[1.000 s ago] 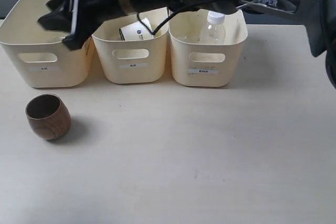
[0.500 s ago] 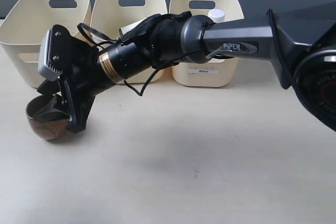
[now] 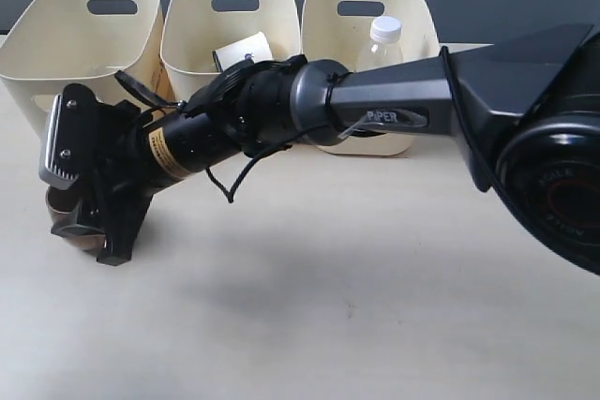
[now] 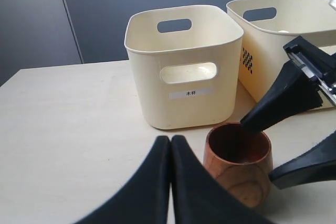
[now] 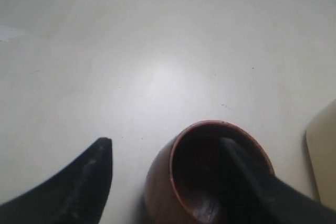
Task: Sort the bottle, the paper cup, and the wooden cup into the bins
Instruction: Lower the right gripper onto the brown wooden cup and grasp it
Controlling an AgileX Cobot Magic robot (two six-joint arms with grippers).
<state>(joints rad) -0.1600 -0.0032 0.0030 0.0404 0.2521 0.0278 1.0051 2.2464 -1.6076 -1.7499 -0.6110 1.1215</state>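
Note:
The wooden cup (image 3: 66, 229) (image 4: 239, 161) (image 5: 163, 182) stands upright on the table in front of the left bin (image 3: 84, 7) (image 4: 184, 61). My right gripper (image 3: 89, 231) (image 5: 165, 145) reaches across to it and is open, one finger down inside the cup and the other outside its wall. The left gripper (image 4: 170, 140) is shut on nothing, well above the table just beside the cup. The paper cup (image 3: 246, 51) lies in the middle bin (image 3: 187, 58). In the right bin (image 3: 417, 30) the bottle (image 3: 382, 39) stands upright.
The three bins stand side by side along the back of the table. My right arm (image 3: 375, 114) stretches across in front of the middle and right bins. The middle bin's wall (image 4: 283, 30) shows beside the left bin in the left wrist view.
The right arm has swung down from above the bins to the wooden cup, then sunk lower. One finger now sits inside the cup.

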